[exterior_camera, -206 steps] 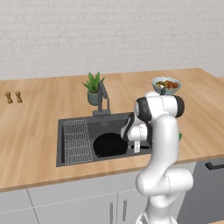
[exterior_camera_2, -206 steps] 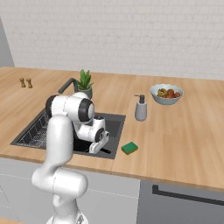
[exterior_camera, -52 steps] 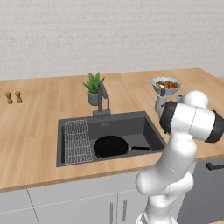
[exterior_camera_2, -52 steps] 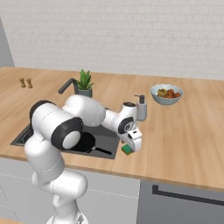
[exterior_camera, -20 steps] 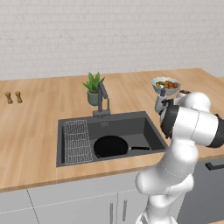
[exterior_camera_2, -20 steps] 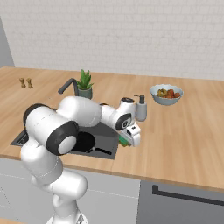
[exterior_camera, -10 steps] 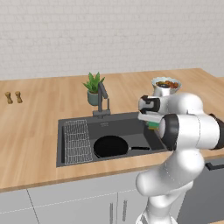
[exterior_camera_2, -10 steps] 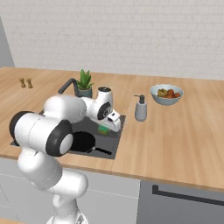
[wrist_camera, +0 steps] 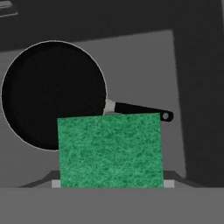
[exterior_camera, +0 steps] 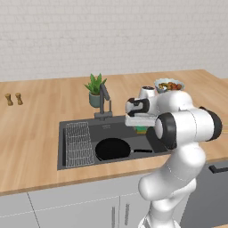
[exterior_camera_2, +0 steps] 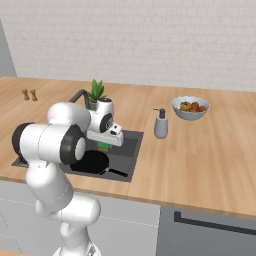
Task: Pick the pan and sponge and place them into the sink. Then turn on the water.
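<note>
- The fingers are clamped on the small rectangular green-topped sponge, holding it in the air above the dark grey recessed sink.
- The flat round black frying pan lies on the sink floor, its thin handle pointing away from the wire grid rack.
- A potted green plant stands on the wooden surface behind the faucet.
</note>
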